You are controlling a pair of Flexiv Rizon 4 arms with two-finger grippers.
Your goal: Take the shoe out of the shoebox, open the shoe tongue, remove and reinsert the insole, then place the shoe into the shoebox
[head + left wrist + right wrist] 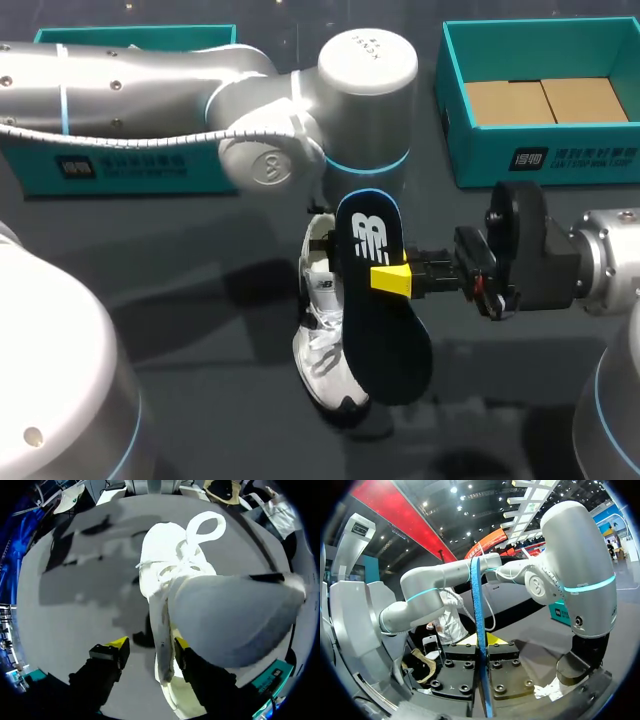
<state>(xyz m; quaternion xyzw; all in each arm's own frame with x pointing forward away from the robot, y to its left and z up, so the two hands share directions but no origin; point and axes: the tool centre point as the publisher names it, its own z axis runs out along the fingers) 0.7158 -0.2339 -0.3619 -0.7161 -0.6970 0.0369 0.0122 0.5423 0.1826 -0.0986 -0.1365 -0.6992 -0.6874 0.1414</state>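
Right gripper (392,279) pinches the dark insole (385,330) edge-on above the white shoe (322,352) at table centre. Left gripper (149,645) gapes, one finger beside the shoe. Shoebox (540,160) sits at 1 o'clock.

Dark blue foam insole (381,300): white striped logo mark, centre of frame.
Teal cardboard shoebox (560,160): upper right, white emblem and characters on front wall, too small to read.
Second teal cardboard box (40,172): upper left, same print, unreadable.
Silver arm joint cap (366,45): top centre, faint lettering, illegible.
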